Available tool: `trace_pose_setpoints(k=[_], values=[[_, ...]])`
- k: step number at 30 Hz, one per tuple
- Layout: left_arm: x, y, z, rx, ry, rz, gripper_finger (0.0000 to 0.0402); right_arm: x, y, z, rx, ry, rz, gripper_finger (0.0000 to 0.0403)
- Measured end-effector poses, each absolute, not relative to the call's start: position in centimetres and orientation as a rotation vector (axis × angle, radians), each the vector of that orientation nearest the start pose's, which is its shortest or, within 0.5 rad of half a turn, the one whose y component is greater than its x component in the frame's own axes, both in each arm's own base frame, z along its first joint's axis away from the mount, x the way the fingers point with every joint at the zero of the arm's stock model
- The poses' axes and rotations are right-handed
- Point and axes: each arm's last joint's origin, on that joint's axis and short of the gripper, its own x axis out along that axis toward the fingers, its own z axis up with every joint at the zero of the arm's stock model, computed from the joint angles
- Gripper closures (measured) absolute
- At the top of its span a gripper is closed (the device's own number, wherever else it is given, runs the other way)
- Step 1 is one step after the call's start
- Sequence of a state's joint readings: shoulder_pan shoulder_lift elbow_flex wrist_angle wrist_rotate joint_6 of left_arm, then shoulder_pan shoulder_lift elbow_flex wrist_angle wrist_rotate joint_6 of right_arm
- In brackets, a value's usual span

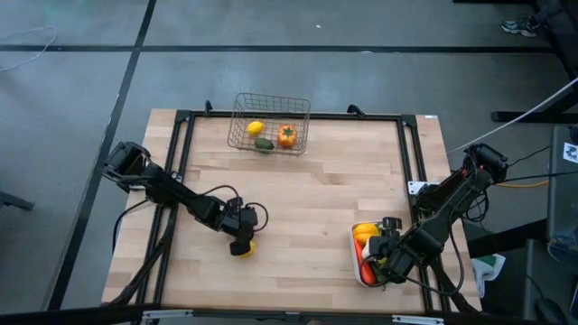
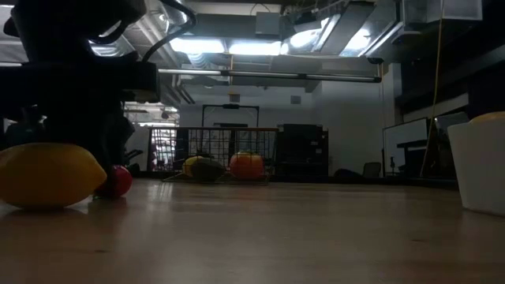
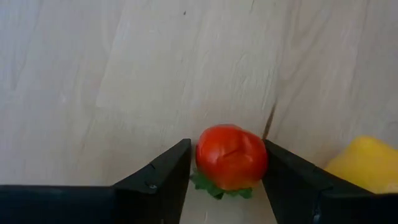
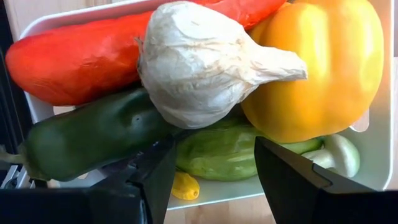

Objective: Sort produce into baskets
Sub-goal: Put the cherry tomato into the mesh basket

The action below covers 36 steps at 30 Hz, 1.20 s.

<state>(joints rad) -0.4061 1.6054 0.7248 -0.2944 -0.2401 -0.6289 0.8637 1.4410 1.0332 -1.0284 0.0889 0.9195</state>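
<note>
**Produce split between tray, table and wire basket**

Produce nearest the front edge of the table (image 1: 298,194) lies in two spots. On the left, the left claw (image 3: 225,174) is down at the wood with its two dark fingers on either side of a small red tomato (image 3: 231,155) with a green leafy base; the fingers are close against its sides, but whether they are pressing it I cannot tell. A yellow lemon (image 2: 49,175) lies just beside the tomato. On the right, the right claw (image 4: 214,171) hangs open over the white tray (image 1: 357,262), fingers apart and holding nothing. Packed in the tray are a white garlic bulb (image 4: 199,62) on top, a yellow pepper (image 4: 323,68), a long red pepper, a dark eggplant (image 4: 93,140), a green cucumber (image 4: 217,152) and a small yellow piece (image 4: 185,185) at the bottom.

Farther back, at the table's far edge, stands the wire basket (image 1: 271,101). In it lie a second lemon (image 1: 256,128), an orange tomato (image 1: 286,135) and a dark green piece (image 1: 264,143).
</note>
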Motion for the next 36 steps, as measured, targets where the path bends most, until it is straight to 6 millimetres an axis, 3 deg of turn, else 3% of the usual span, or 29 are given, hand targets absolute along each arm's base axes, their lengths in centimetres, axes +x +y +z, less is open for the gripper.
trace_pose_setpoints(k=[8,14,21,28,36], values=[[24.9,-10.0,12.9,-0.189,1.100,0.205,0.0276,16.3,18.7,22.8,0.090,1.411,-0.005,0.0185],[25.1,-10.0,13.2,-0.186,1.105,0.201,0.0270,16.3,18.7,22.8,0.090,1.411,-0.005,0.0185],[27.0,-9.1,16.3,-0.148,1.059,0.176,0.0268,16.3,18.7,22.8,0.090,1.412,-0.005,0.0185],[30.2,-5.6,21.2,-0.117,0.917,0.193,0.0263,16.3,18.7,22.7,0.090,1.413,-0.005,0.0185],[33.1,1.5,26.9,-0.027,0.740,0.293,0.0262,16.2,18.7,22.9,0.090,1.445,0.010,0.0185]])
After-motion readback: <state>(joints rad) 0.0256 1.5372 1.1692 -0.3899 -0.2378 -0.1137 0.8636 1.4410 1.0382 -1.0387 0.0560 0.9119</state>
